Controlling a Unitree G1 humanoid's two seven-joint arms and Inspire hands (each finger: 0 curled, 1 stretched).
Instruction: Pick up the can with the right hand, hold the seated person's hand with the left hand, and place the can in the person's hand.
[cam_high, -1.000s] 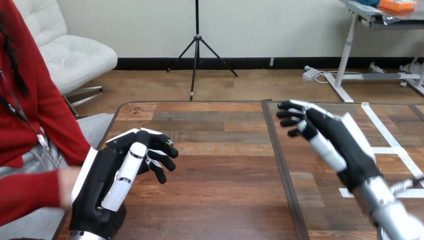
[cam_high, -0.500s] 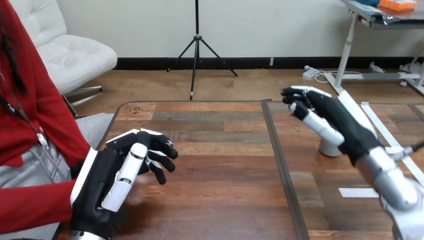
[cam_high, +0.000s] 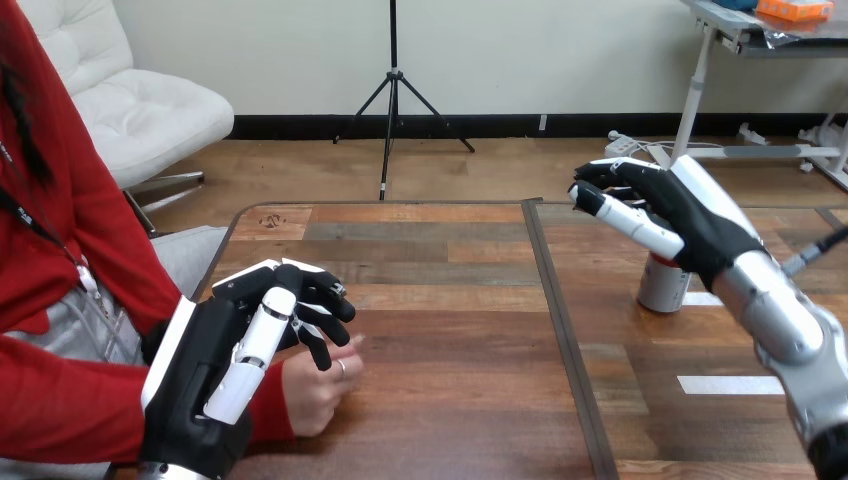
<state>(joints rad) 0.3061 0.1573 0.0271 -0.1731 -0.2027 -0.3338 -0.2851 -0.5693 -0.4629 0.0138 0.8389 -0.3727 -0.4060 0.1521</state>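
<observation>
Currently, item by item, with places taken from the can.

Can (cam_high: 663, 288): silver, upright on the desk (cam_high: 450, 400), with its top hidden behind the right robot hand.

Right robot hand (cam_high: 672, 222): directly over the can, palm facing down. The fingers are loosely bent and the thumb is stretched out, and none of them is wrapped round the can or anything else. Contact between the palm and the can's top cannot be told.

Dark seam (cam_high: 560, 330): runs along the desk just to the view's left of the can.

Left robot hand (cam_high: 215, 365): well apart from the can, far to the view's left of it and nearer the camera. The fingers are relaxed and half bent, closed on nothing.

Person's hand (cam_high: 315, 385): well apart from the can on that same side. It is a loose fist resting on the desk, just beside and partly under the left robot hand's fingertips (cam_high: 322, 352). No grip by the robot hand is visible, and contact cannot be told.

White tape strip (cam_high: 730, 384): flat on the desk near the can, on its nearer side.
</observation>
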